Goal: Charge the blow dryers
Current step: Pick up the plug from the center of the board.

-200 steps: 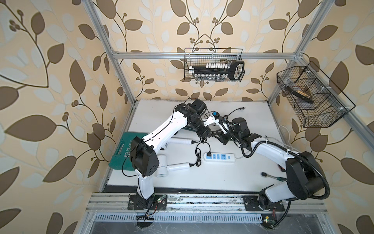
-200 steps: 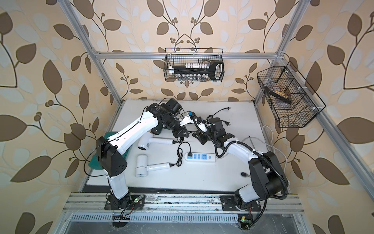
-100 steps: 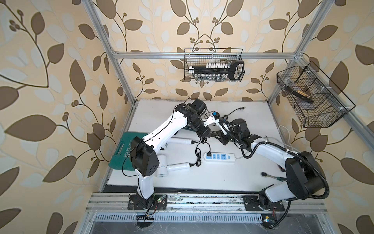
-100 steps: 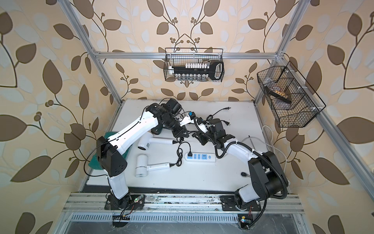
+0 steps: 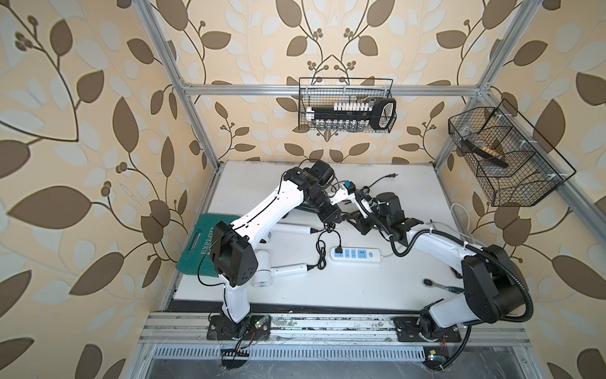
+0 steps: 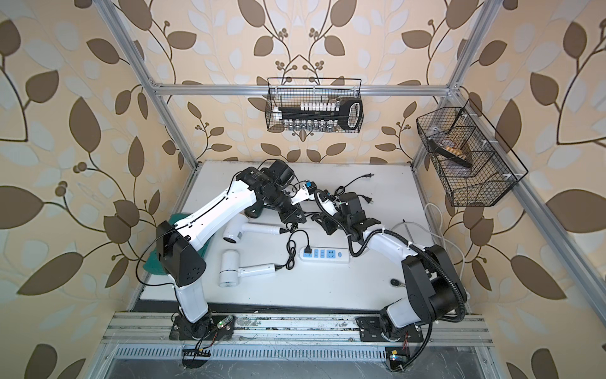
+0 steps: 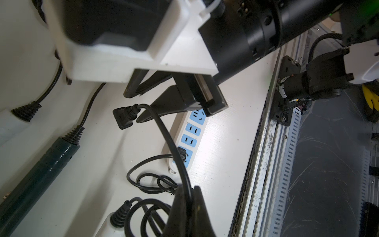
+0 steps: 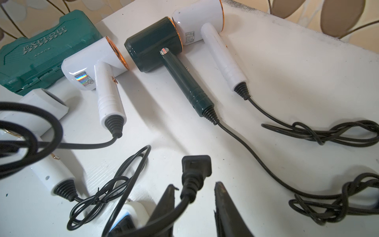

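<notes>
We identify a white table (image 5: 423, 183) as the supporting surface. Directly on it lie three white blow dryers (image 8: 96, 61), one dark green blow dryer (image 8: 155, 43), coiled black cords (image 8: 320, 133), a white power strip (image 5: 355, 255) near the middle, a ratchet (image 5: 436, 284) near the right front, and a green case (image 5: 196, 246) at the left edge.

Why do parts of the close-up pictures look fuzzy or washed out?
Left wrist view: glare washes out the table beside the power strip; the left gripper, pinching a black cord, blurs up close. Right wrist view: a glint on the dark green blow dryer.

Left gripper (image 7: 187, 194) clamped, right gripper (image 8: 195, 185) parted
</notes>
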You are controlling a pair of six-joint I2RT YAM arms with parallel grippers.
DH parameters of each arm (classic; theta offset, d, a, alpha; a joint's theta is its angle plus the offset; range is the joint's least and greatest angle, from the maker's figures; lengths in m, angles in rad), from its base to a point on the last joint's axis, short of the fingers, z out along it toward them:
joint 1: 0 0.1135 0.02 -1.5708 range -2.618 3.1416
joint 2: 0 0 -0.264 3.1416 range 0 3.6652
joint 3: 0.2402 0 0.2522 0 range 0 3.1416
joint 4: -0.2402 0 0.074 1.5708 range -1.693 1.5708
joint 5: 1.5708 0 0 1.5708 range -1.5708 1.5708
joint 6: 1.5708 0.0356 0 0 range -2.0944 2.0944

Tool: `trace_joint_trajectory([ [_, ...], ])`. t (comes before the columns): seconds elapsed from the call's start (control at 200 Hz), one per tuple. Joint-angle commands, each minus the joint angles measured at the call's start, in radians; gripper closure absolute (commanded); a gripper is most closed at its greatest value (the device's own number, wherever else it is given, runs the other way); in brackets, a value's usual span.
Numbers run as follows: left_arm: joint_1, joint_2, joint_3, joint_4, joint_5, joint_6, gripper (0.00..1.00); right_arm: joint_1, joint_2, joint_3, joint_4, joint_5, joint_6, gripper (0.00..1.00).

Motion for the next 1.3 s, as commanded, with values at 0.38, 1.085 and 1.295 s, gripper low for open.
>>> trace_joint_trajectory([
  [0.38, 0.003, -0.018, 0.051, -0.013, 0.059, 0.001, 1.00, 0.016, 0.041, -0.020, 0.079, -0.006, 0.024, 0.66],
  [1.085, 0.003, -0.008, 0.058, -0.021, 0.067, 0.002, 1.00, 0.024, 0.047, -0.050, 0.144, -0.029, 0.044, 0.73],
  [1.295, 0.003, -0.008, 0.057, -0.020, 0.066, 0.001, 1.00, 0.024, 0.040, -0.051, 0.139, -0.028, 0.044, 0.89],
])
